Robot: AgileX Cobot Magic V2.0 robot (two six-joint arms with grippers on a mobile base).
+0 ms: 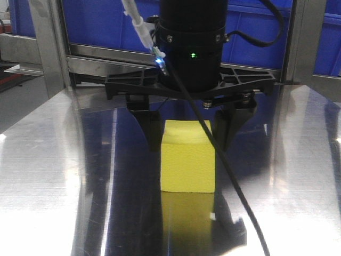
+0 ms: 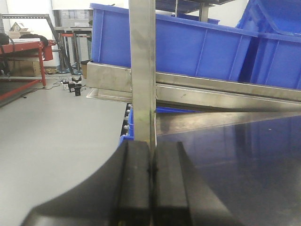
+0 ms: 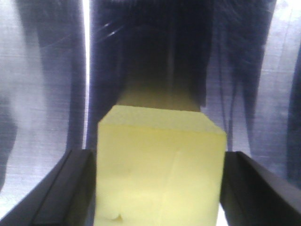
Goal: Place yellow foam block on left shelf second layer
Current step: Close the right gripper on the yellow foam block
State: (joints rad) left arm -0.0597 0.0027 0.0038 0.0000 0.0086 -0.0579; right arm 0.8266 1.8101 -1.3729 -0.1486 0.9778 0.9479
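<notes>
On the polished steel surface (image 1: 58,160), the yellow foam block (image 1: 188,160) stands flat: a matte, sharp-edged near-cube, mirrored in the metal. The right gripper (image 1: 189,145) straddles it, its black fingers open beside both side faces. The left gripper (image 2: 151,157) has its flat pads closed together. Behind, blue plastic bins (image 2: 197,47) sit on a steel rack (image 2: 141,70); their contents are hidden.
</notes>
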